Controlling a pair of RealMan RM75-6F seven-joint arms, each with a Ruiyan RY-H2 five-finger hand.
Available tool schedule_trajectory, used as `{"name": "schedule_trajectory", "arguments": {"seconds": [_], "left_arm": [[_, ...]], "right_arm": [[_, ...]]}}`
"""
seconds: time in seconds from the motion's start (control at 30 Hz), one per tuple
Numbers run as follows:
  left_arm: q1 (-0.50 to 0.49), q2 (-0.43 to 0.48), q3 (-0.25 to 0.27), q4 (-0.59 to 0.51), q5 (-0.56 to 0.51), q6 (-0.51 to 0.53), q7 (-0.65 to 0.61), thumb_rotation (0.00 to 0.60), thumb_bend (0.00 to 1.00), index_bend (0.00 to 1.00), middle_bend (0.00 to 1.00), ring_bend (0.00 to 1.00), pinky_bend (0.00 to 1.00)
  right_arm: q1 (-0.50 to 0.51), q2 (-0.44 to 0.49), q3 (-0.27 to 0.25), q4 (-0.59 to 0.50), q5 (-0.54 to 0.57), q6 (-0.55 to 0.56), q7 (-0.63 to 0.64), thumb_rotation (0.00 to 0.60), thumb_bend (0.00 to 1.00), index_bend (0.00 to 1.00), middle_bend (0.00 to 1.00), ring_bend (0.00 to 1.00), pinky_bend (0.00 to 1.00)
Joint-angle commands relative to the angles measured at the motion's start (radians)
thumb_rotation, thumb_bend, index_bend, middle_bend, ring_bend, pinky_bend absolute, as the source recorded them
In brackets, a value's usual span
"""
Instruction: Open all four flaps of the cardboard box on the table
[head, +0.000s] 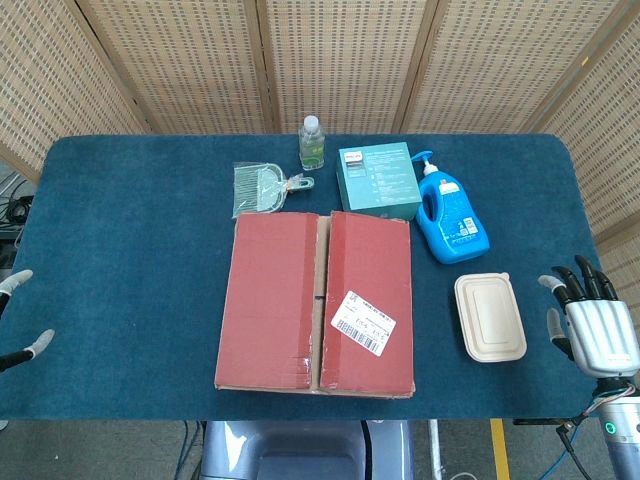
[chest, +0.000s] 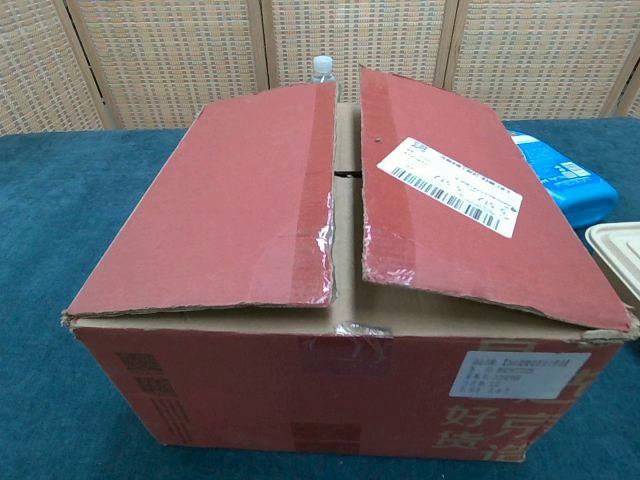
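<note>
Right robot hand is hanging just off the near right edge of the tabletop, fingers spread, holding nothing. Left robot hand is showing only as two pale fingertips at the near left edge; they are apart and nothing is between them, so it is reading as open and empty. Neither hand is touching anything yet.

Cardboard box is sitting at the middle of the tabletop, toward the near edge. Its two long top flaps are lying almost closed — the left flap and the right flap are meeting along a centre seam, and in the chest view both inner edges are lifting slightly, leaving a gap. Torn tape is curling at the near end of the seam.

Judgement for the step in hand: each hand should be slipping fingertips under its own flap's raised inner edge and folding it outward past upright, so it is not springing back. Inner flaps are mostly hidden; box contents cannot be told.

Other containers: lidded tan food box right of the carton — contents hidden; blue detergent bottle, teal box and clear bottle beyond it.
</note>
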Motion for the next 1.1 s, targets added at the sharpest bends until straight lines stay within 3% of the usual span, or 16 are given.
{"name": "schedule_trajectory", "arguments": {"seconds": [0.03,0.9,1.1], "left_arm": [[0.0,0.0,0.003,0.001,0.0,-0.005,0.0,0.526,0.21,0.19,0.06,0.0,0.0],[-0.016,-0.016,0.003,0.014,-0.008,-0.039,0.014,0.528,0.21,0.19,0.06,0.0,0.0],[-0.033,-0.021,0.005,0.021,-0.018,-0.075,0.027,0.527,0.21,0.19,0.06,0.0,0.0]], "right_arm": [[-0.002,0.002,0.001,-0.001,-0.002,0.003,0.003,0.6,0.62,0.26,0.22,0.01,0.15],[0.029,-0.009,0.007,0.02,-0.039,-0.046,0.134,0.6,0.62,0.24,0.23,0.01,0.15],[0.083,0.0,0.034,0.036,-0.074,-0.089,0.237,0.6,0.69,0.24,0.23,0.01,0.15]]}}
